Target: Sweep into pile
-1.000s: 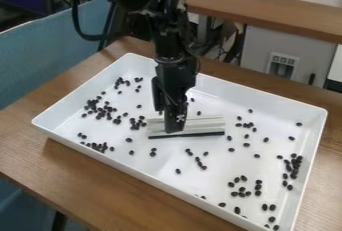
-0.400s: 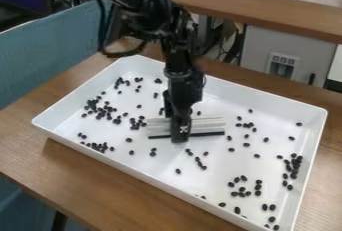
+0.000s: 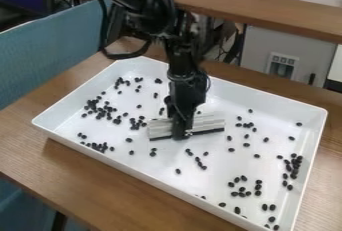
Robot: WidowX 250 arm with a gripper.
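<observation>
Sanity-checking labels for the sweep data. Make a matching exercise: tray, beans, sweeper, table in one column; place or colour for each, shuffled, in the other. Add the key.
Column 1
1. tray
2. beans
3. sweeper
4. table

Column 2
A. black, spread in loose clusters and singles
B. brown wood, underneath everything else listed
C. pale with a dark lower edge, at the gripper
D. white, with raised walls all round

Right pairs: 1-D, 2-A, 3-C, 4-B
</observation>
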